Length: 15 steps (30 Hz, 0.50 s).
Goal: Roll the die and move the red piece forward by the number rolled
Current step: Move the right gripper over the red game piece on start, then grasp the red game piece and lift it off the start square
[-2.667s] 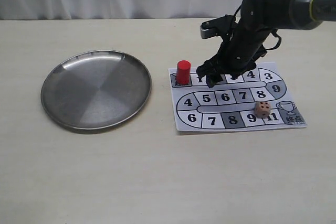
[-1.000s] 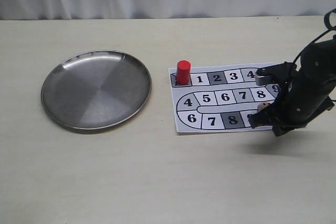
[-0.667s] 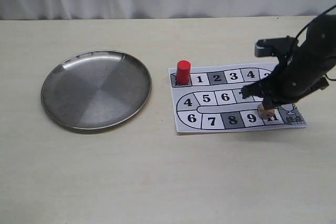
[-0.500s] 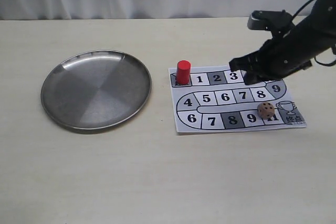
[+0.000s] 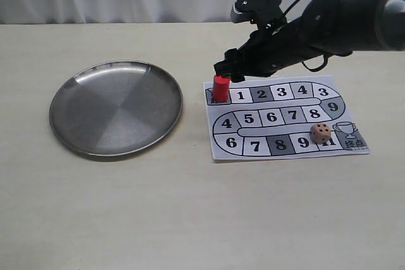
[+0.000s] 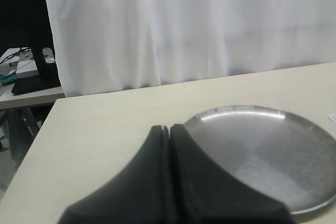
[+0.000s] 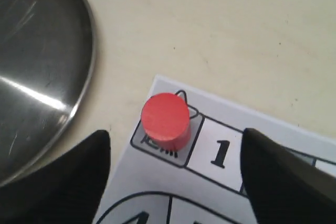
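Right end effector (image 5: pixel 228 72) – spread above red piece (image 7: pixel 166 120)

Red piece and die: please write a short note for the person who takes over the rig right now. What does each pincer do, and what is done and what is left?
The right pincer is open, with a finger on either side of the red piece, not gripping it.
The left pincer is shut and holds nothing, near the steel plate.
The red piece stands upright on the start square of the board, beside square 1.
The die lies free on the bottom row, just after square 9, so it seems already rolled. Its pips are too small to read.
Left: read the die, grip the red piece and move it forward that many squares.
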Each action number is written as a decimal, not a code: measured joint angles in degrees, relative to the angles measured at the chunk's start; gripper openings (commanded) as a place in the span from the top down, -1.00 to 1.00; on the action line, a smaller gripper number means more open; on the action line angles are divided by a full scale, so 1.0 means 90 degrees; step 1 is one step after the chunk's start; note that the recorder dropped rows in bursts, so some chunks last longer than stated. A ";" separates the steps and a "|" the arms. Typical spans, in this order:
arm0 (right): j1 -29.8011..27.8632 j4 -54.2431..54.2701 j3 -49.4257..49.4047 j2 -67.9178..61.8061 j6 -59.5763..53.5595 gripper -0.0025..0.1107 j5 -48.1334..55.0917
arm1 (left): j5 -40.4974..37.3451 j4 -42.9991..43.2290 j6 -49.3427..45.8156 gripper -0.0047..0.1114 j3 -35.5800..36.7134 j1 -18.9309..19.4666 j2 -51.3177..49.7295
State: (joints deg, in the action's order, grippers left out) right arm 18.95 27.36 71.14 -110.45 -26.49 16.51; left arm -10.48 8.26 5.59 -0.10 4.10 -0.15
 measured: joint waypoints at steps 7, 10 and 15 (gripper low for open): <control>0.0050 -0.0076 0.0492 -0.0662 -0.0273 -0.39 -0.0208 | 0.0000 0.0000 0.0000 0.92 0.0000 0.0000 0.0000; 0.0108 -0.0076 0.0688 -0.0956 -0.0287 -0.39 -0.0225 | 0.0000 0.0000 0.0000 0.92 0.0000 0.0000 0.0000; 0.0133 -0.0076 0.0948 -0.1436 -0.0296 -0.32 -0.0323 | 0.0000 0.0000 0.0000 0.92 0.0000 0.0000 0.0000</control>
State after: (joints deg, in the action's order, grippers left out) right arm 20.14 26.68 79.67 -123.37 -29.16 13.60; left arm -10.48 8.26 5.59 -0.10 4.10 -0.15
